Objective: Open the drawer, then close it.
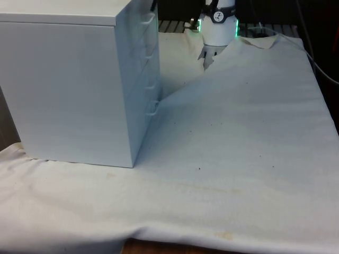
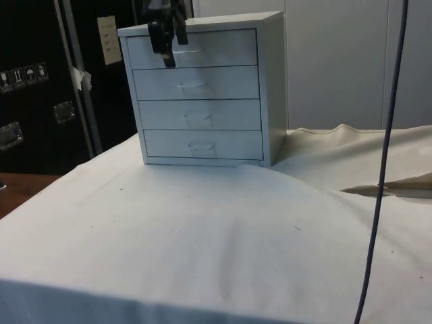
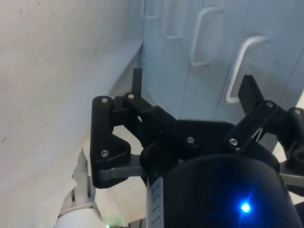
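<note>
A white chest of drawers (image 2: 202, 88) stands on the cloth with four drawers, all flush and closed. In the side view my black gripper (image 2: 168, 55) hangs in front of the top drawer (image 2: 223, 48), at the left part of its front, just beside its handle (image 2: 190, 50). In the wrist view the gripper (image 3: 192, 78) is open, its fingers (image 3: 137, 80) spread wide before the drawer front. The top drawer's handle (image 3: 236, 66) lies close to one fingertip, and nothing is held. In the front view the chest (image 1: 69, 84) turns its side to the camera, and a bit of the gripper (image 1: 153, 5) shows at its top edge.
The white cloth (image 2: 202, 229) covers the table and lies wrinkled and raised on the chest's right in the side view. A dark cable (image 2: 385, 148) hangs down at the side view's right. The robot's base (image 1: 218, 29) stands at the far end.
</note>
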You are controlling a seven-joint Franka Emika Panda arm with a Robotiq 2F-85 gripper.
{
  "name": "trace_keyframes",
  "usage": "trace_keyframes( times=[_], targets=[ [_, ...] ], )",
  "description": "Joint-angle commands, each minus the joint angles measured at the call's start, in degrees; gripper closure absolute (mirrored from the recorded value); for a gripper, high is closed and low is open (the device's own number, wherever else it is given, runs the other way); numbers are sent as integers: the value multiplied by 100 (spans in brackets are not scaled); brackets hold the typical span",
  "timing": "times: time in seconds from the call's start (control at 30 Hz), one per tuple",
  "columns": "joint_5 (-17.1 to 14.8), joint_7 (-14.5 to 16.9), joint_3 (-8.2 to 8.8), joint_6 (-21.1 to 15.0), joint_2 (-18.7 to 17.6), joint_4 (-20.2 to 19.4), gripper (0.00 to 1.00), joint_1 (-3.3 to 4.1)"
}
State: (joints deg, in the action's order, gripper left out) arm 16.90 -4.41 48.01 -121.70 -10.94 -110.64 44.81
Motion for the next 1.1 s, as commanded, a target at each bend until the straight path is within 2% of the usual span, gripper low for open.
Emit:
trace_keyframes(
  times=[0.0,0.23,0.37,0.47,0.5,0.53,0.6,0.83,0.87,1.07],
  targets=[
    [74,-46,34,-97,-52,-6,0,0],
    [103,-23,132,-155,-189,17,0,0],
    [195,-69,201,-327,-292,-17,0,-11],
    [172,-92,201,-407,-332,-57,0,-23],
    [149,-80,183,-269,-321,-11,0,0],
    [166,-97,195,-435,-350,-80,0,-29],
    [155,-126,195,-498,-378,-115,0,-29],
    [155,-132,189,-361,-372,-52,0,6],
    [155,-132,189,-435,-384,-86,0,-11],
    [155,-138,189,-401,-372,-74,0,6]
  ],
)
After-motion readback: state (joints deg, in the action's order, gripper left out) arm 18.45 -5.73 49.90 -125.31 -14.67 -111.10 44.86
